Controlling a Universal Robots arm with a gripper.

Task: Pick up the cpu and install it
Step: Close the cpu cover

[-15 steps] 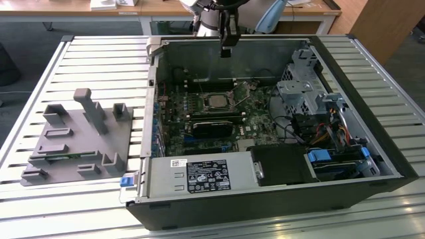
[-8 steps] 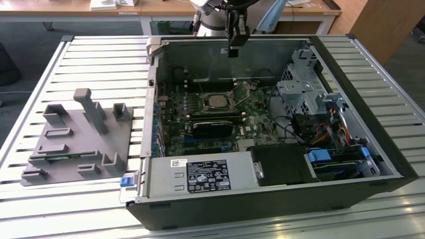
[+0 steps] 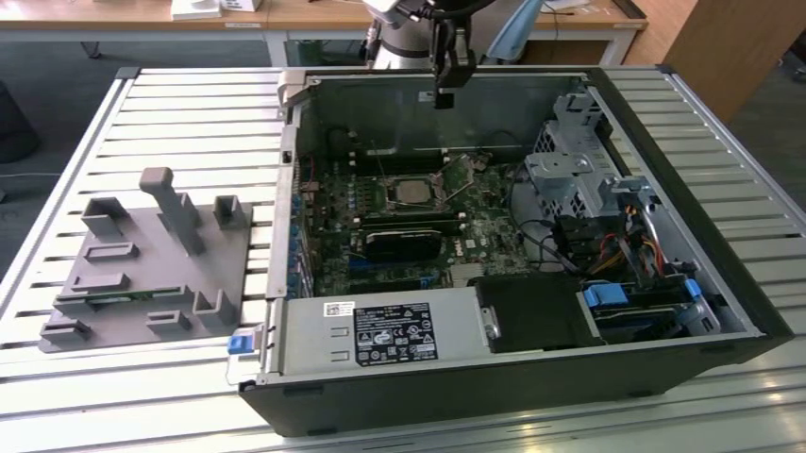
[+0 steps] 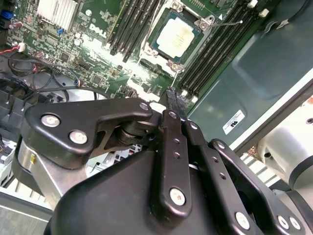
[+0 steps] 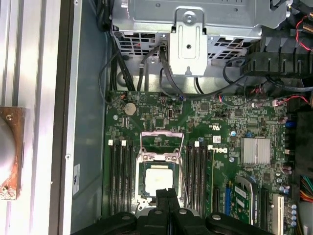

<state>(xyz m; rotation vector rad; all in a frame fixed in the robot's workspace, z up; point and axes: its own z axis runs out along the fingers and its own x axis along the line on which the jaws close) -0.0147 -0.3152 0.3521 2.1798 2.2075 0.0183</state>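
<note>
In the exterior view, the black two-finger gripper (image 3: 444, 92) hangs over the rear of the open black computer case (image 3: 737, 302). A grey plastic tray (image 3: 151, 274) lies outside the case, on the exterior view's left. The small square silvery-grey cpu (image 3: 410, 192) sits in the motherboard socket.

In the second wrist view, the gripper (image 4: 172, 93) is closed on nothing, and the cpu (image 4: 177, 35) lies flat between memory slots.

In the first wrist view, the fingertips (image 5: 162, 194) overlap the pale cpu (image 5: 158, 175).

Green board (image 5: 161, 120), silvery cpu (image 5: 157, 177), black case (image 3: 504, 401).
The cpu's top is pale, its rim seemingly darker; the gripper (image 5: 166, 192) is black, the tray (image 3: 139, 274) grey, the slatted table (image 3: 189, 123) silver-white.
</note>
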